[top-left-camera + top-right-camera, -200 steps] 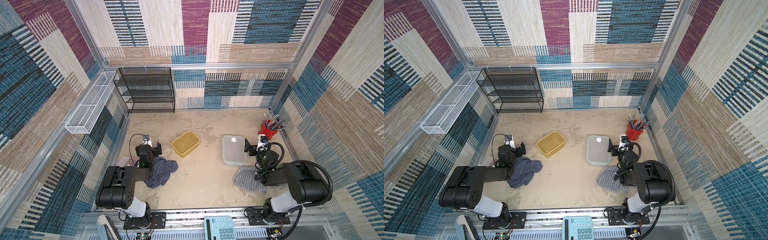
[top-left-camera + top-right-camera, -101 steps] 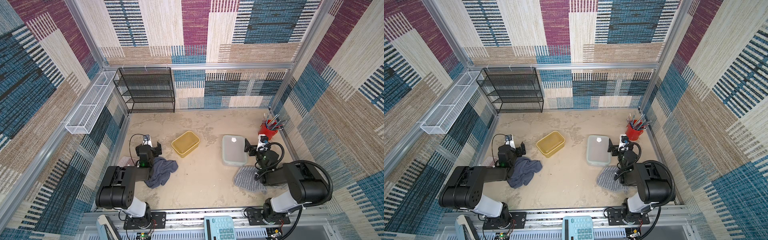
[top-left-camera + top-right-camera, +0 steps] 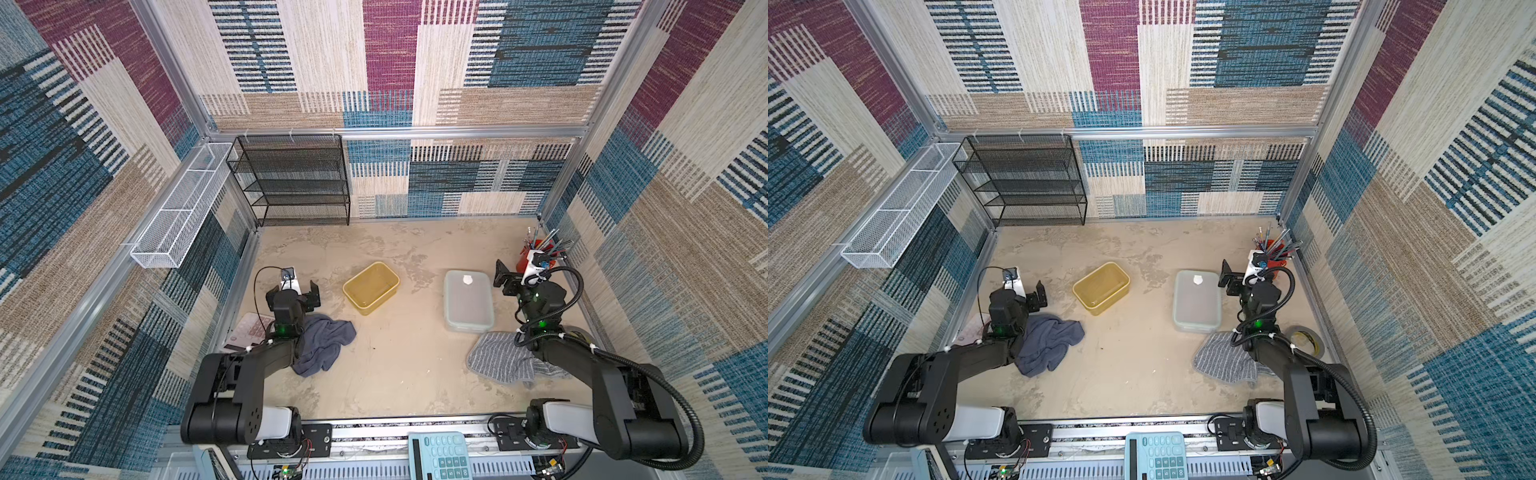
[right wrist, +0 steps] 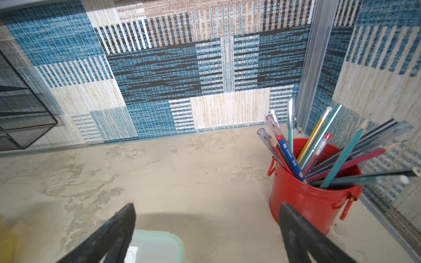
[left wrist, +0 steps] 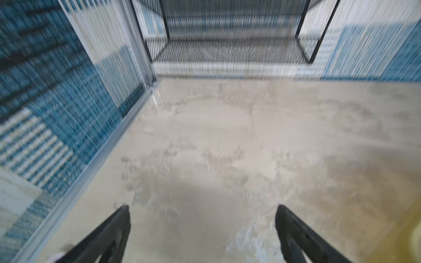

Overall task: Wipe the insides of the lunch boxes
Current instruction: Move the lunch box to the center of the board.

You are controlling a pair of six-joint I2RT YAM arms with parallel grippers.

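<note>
Above the table (image 3: 395, 374), the left gripper (image 5: 202, 206) and right gripper (image 4: 207, 205) are wide open and hold nothing.
The yellow box (image 3: 371, 287) sits open near the middle; the clear box (image 3: 469, 326) sits beside it, lid (image 3: 467, 295) on. I think a cloth comes first: reach back to the blue cloth (image 3: 322, 343), pinch a fat fold so it won't slip, then rub every corner inside. The lid must come off too.

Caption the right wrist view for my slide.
Open right gripper poised by a corner of the clear lunch box, red pen cup alongside.
</note>
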